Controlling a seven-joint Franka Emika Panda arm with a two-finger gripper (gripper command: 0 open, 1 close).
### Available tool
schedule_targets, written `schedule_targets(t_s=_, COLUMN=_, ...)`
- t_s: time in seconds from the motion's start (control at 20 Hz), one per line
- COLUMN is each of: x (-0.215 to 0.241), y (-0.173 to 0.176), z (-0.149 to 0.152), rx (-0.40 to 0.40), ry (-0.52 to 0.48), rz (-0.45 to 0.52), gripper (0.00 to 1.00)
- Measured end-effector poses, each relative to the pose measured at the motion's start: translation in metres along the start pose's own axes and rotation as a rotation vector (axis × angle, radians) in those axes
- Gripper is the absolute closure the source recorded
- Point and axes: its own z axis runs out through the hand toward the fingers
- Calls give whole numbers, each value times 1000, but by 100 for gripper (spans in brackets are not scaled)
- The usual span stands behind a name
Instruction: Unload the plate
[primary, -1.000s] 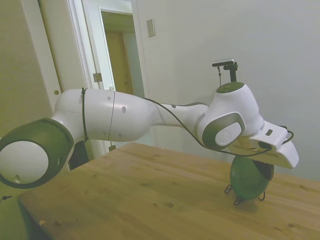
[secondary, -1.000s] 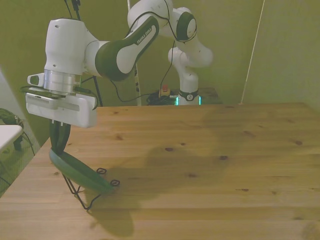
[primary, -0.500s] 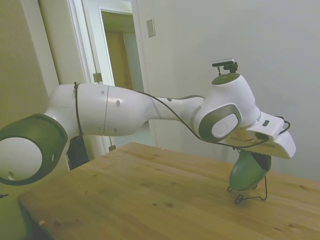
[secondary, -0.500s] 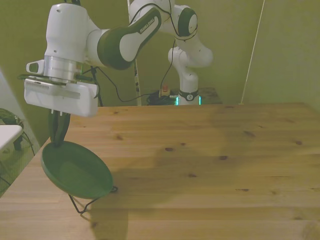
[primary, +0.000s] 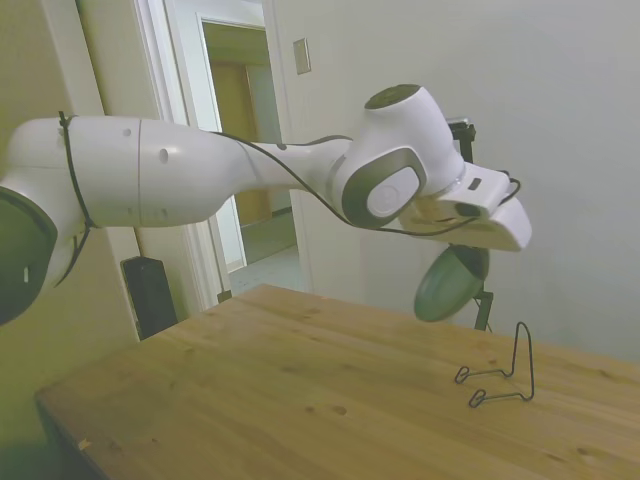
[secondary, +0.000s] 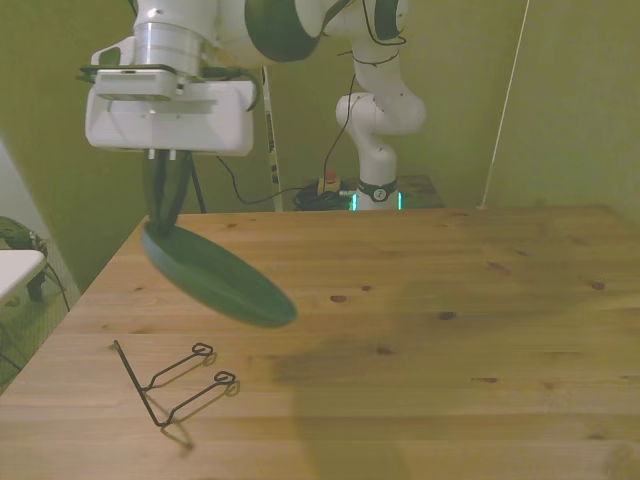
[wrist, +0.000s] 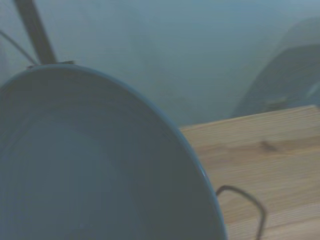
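The dark green plate (secondary: 215, 275) hangs tilted in the air, well above the wooden table (secondary: 420, 330), held by its upper rim. My gripper (secondary: 165, 215) is shut on the plate's rim. In the side view the plate (primary: 447, 283) hangs under the white hand, up and to the left of the black wire stand (primary: 503, 372). The wire stand (secondary: 170, 382) stands bare on the table near the front view's left corner. The plate's dished face (wrist: 90, 165) fills most of the wrist view, with a loop of the stand (wrist: 245, 205) beyond it.
The table edge (secondary: 90, 300) runs close to the stand on the front view's left. A white object (secondary: 15, 270) sits off the table at the far left. A doorway (primary: 240, 150) opens behind the arm in the side view.
The plate has come off the wire stand and risen with my gripper, moving up and toward the front view's right. The stand is left bare on the table.
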Motion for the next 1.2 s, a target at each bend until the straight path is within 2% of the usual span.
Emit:
schedule_targets(t_s=0.2, x=-35, y=-21, z=9, rx=11, ry=-151, rz=17, gripper=100)
schedule_targets(t_s=0.35, x=-59, y=-25, z=19, rx=-10, ry=-291, rz=24, gripper=100)
schedule_targets(t_s=0.55, x=-83, y=-14, z=38, rx=-64, ry=-450, rz=36, gripper=100)
schedule_targets(t_s=0.75, x=-97, y=7, z=71, rx=-118, ry=-568, rz=63, gripper=100)
schedule_targets(t_s=0.9, x=-100, y=24, z=96, rx=-146, ry=-630, rz=75, gripper=100)
schedule_targets(t_s=1.2, x=-106, y=53, z=143, rx=-221, ry=-672, rz=82, gripper=100)
